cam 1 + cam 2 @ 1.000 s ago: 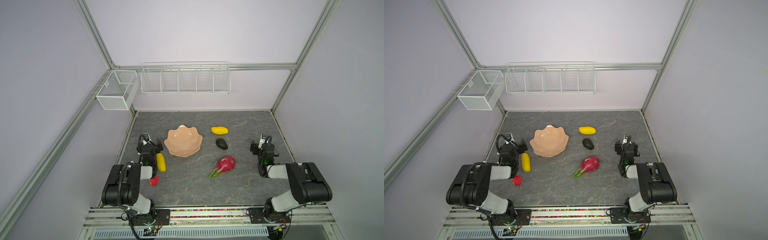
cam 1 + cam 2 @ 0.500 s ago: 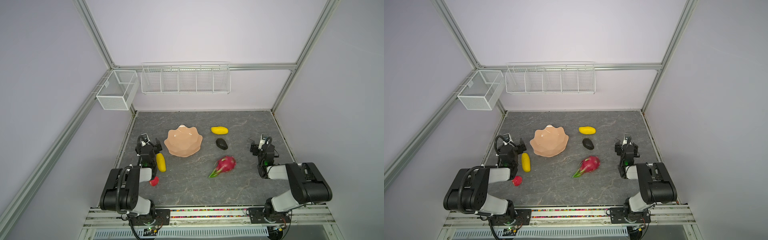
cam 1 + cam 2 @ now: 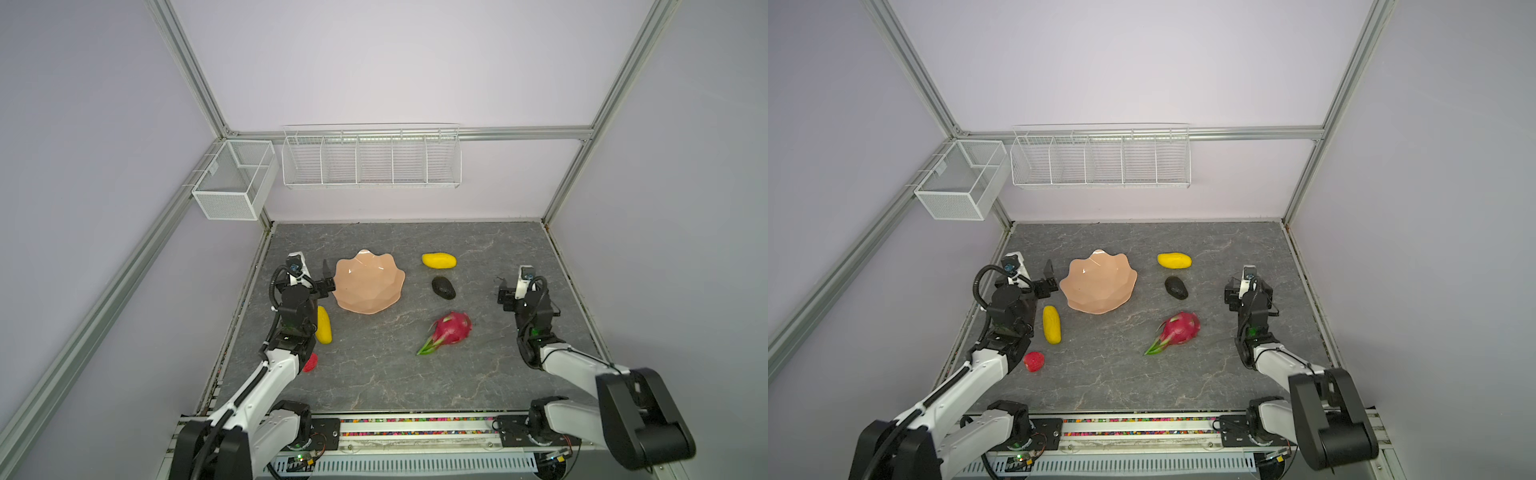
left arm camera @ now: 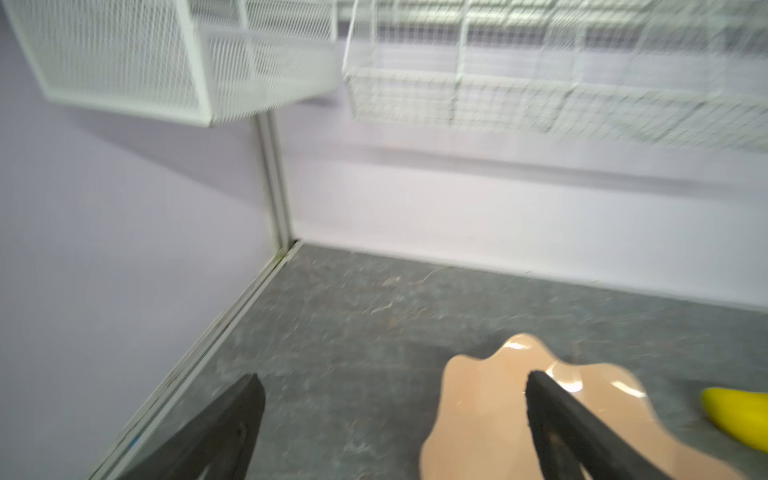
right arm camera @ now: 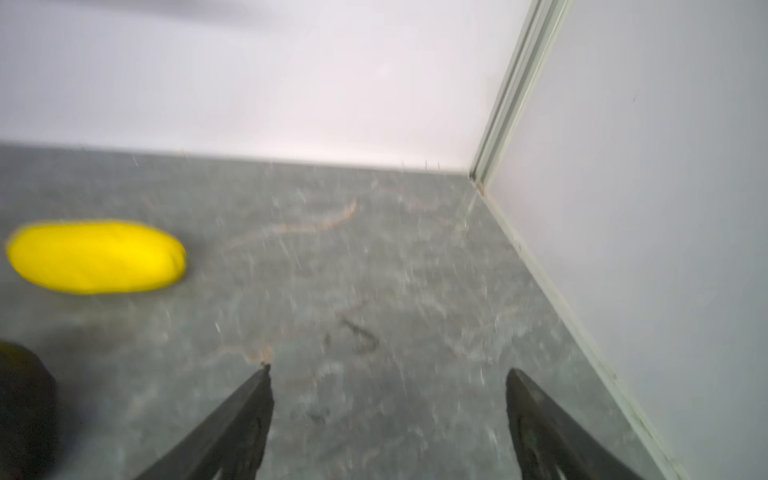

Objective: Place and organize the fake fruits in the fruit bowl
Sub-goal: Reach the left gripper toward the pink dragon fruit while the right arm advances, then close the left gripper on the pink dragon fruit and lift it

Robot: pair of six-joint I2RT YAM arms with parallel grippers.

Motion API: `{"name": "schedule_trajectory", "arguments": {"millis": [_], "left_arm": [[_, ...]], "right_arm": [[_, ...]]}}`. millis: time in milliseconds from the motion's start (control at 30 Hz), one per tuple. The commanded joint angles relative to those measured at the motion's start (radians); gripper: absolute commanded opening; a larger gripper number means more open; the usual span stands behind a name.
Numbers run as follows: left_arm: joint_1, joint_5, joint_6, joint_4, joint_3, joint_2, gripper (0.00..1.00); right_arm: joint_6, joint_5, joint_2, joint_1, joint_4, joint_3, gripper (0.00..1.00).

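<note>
The peach-pink fruit bowl [image 3: 369,282] [image 3: 1098,282] [image 4: 478,407] stands left of centre with nothing in it. My left gripper [image 3: 311,270] [image 3: 1034,270] [image 4: 392,378] hovers open just left of its rim. One yellow mango [image 3: 323,325] [image 3: 1051,319] and the strawberry [image 3: 1034,361] lie beside my left arm. The other mango [image 3: 439,261] [image 5: 95,257], the avocado [image 3: 443,287] [image 3: 1176,287] and the dragon fruit [image 3: 451,328] [image 3: 1177,328] lie right of the bowl. My right gripper [image 3: 515,282] [image 3: 1246,282] [image 5: 390,370] is open and holds nothing, right of the avocado.
Two white wire baskets hang above the table: a long one [image 3: 371,160] on the back wall and a small one [image 3: 235,180] at the left corner. Walls and metal posts close the table on three sides.
My left arm has unfolded and carried its open gripper well up and toward the bowl. The right gripper has barely shifted. No fruit has moved.
</note>
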Motion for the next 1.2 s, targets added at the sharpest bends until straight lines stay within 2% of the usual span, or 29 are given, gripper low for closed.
{"name": "schedule_trajectory", "arguments": {"millis": [0, 67, 133, 233, 333, 400, 567, 767, 900, 1167], "left_arm": [[-0.168, 0.059, 0.022, -0.34, 0.059, -0.047, 0.99], [-0.281, 0.201, 0.056, -0.392, 0.063, -0.051, 1.0], [-0.405, 0.328, 0.089, -0.35, 0.027, -0.042, 1.0], [-0.596, 0.359, 0.133, -0.183, -0.034, 0.053, 1.0], [-0.673, 0.403, 0.151, -0.091, -0.002, 0.209, 1.0], [-0.695, 0.447, 0.172, -0.083, 0.046, 0.312, 1.0], [-0.708, 0.517, 0.22, -0.053, 0.13, 0.496, 1.0], [-0.712, 0.498, 0.234, 0.009, 0.179, 0.608, 0.99], [-0.712, 0.536, 0.233, 0.02, 0.238, 0.7, 0.99], [-0.712, 0.565, 0.209, 0.091, 0.32, 0.838, 0.99]], "right_arm": [[0.145, -0.15, -0.16, 0.013, -0.476, 0.13, 0.88], [0.237, -0.216, -0.245, 0.035, -0.651, 0.155, 0.88], [0.293, -0.266, -0.35, 0.084, -0.757, 0.128, 0.88], [0.37, -0.372, -0.495, 0.123, -0.87, 0.074, 0.88], [0.419, -0.488, -0.564, 0.16, -0.95, 0.054, 0.88], [0.403, -0.521, -0.579, 0.188, -0.978, 0.046, 0.88], [0.361, -0.497, -0.657, 0.202, -1.031, 0.045, 0.88], [0.345, -0.516, -0.711, 0.203, -1.033, 0.041, 0.88], [0.349, -0.561, -0.698, 0.202, -1.023, 0.043, 0.88], [0.339, -0.551, -0.703, 0.202, -1.021, 0.034, 0.88]]}}
